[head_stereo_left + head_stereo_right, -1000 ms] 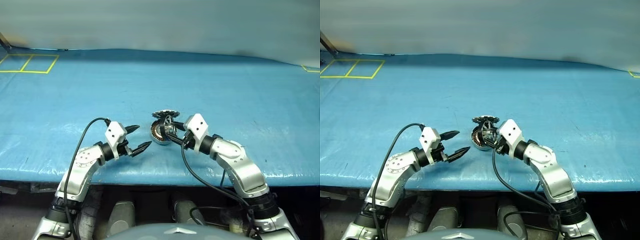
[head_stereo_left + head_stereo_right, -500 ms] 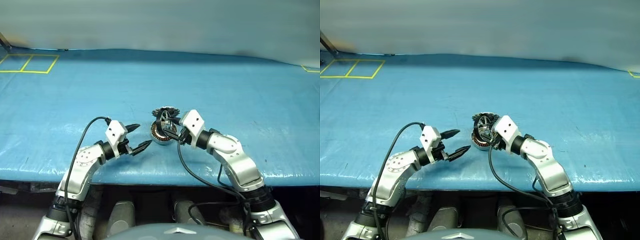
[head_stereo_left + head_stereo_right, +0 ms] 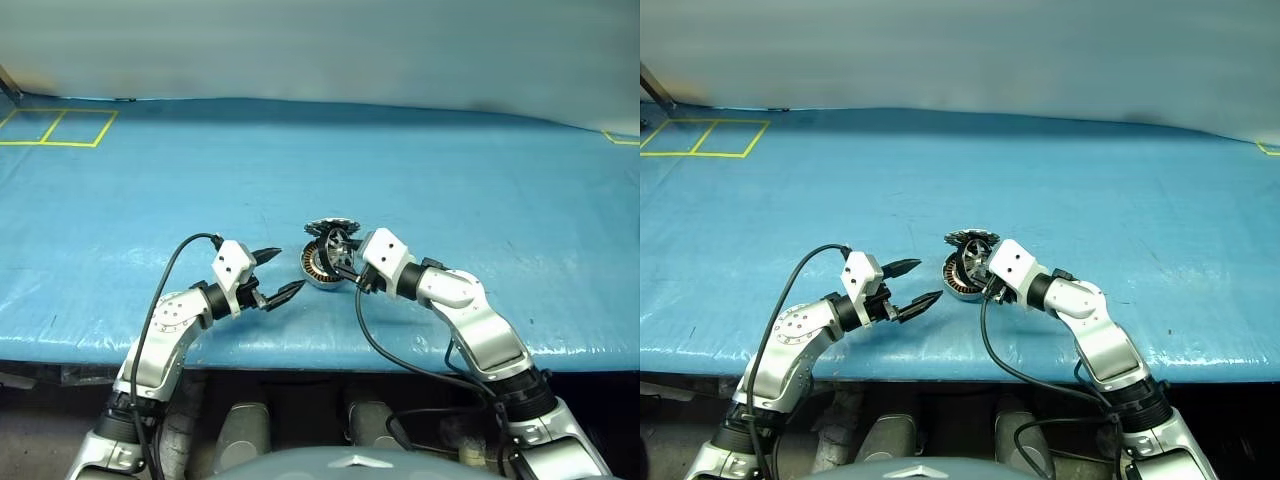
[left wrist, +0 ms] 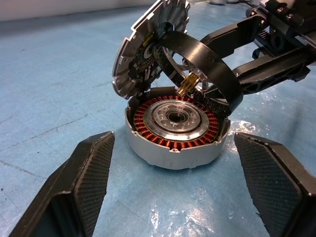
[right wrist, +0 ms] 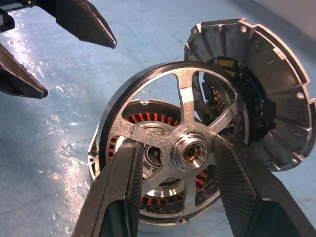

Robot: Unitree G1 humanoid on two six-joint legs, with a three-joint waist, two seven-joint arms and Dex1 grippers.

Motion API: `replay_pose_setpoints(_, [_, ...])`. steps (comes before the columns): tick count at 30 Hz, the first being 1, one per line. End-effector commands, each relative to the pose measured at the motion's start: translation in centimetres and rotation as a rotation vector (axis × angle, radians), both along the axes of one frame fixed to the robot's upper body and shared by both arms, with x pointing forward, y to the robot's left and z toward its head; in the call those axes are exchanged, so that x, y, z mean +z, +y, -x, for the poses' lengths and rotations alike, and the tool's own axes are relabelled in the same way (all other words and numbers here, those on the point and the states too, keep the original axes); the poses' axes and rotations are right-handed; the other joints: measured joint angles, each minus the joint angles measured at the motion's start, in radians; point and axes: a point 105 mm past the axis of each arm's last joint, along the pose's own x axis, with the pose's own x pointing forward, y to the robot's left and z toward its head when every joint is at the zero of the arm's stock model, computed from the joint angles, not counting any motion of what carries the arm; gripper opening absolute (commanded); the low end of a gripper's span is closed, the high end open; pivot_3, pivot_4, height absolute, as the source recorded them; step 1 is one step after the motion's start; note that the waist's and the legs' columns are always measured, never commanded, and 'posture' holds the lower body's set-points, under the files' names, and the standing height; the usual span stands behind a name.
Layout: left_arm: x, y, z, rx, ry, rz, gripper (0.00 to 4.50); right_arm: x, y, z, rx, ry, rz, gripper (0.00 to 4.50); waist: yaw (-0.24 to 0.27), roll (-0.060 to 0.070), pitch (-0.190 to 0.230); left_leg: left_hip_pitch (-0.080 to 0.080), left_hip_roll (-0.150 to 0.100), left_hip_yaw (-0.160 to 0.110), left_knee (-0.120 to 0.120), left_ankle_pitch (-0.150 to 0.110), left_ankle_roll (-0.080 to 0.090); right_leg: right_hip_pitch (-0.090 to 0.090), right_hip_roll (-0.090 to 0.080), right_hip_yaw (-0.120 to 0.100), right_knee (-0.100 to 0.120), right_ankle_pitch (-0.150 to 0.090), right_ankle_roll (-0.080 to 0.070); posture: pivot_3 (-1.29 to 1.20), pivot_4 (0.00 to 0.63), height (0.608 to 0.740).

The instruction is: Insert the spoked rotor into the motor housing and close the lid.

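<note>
Head-camera views first: your motor housing (image 3: pixel 318 268) sits on the blue worktop (image 3: pixel 450 180) close to its near edge, roughly midway along it, with the lid (image 3: pixel 330 228) tipped up on the far side of the cup. Your right gripper (image 3: pixel 345 266) reaches in from the right and holds the spoked rotor (image 3: pixel 338 248) tilted above the housing, between cup and lid. Your left gripper (image 3: pixel 278 275) hangs just left of the housing, its fingers spread and holding nothing. Yellow tape lines (image 3: pixel 55 127) mark the far left corner of the worktop.

Left wrist view: you look between two black, widely parted fingers (image 4: pixel 91 170) straight at the housing (image 4: pixel 175 143), whose copper windings ring a silver centre. The lid (image 4: pixel 148 47) stands open behind it, joined at the cup's rim. The rotor's (image 4: pixel 207 61) black rim hovers tilted above the cup, not yet seated, with the right gripper's fingers (image 4: pixel 269 64) coming in from the side and clamped on it.

Right wrist view: your right fingers (image 5: pixel 123 197) close on the rotor (image 5: pixel 190 150) across its silver spokes on either side of the hub. Through the spokes you see the copper windings (image 5: pixel 148 118) below. The lid (image 5: pixel 266 94) stands just beyond the rotor, and the left gripper's tips (image 5: pixel 81 22) show apart from the parts.
</note>
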Motion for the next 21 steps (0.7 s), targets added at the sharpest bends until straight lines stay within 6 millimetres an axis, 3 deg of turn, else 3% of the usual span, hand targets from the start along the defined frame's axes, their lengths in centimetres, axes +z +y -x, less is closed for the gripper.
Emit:
replay_pose_setpoints(1, [1.17,-0.63,0.16,-0.031,-0.043,0.015,4.16,0.66,-0.11,-0.46,-0.009,-0.041,0.001,1.8,0.0,0.0,0.0,0.0,0.0,0.0,0.0,0.0,0.0,0.0,0.0,0.0,0.0,0.0,0.0,0.0,0.15,0.74])
replay_pose_setpoints(15, [0.82,-0.78,0.17,-0.037,-0.037,0.017,4.16,1.51,0.43,0.0,0.05,-0.098,0.077,1.8,0.001,0.0,0.0,0.0,0.0,0.0,0.0,0.0,0.0,0.0,0.0,0.0,0.0,0.0,0.0,0.0,0.15,0.74])
replay_pose_setpoints(21, [0.66,-0.93,0.29,-0.041,-0.036,0.021,4.16,0.63,0.12,-0.13,0.052,-0.079,0.121,1.8,0.001,0.0,0.0,0.0,0.0,0.0,0.0,0.0,0.0,0.0,0.0,0.0,0.0,0.0,0.0,0.0,0.15,0.74])
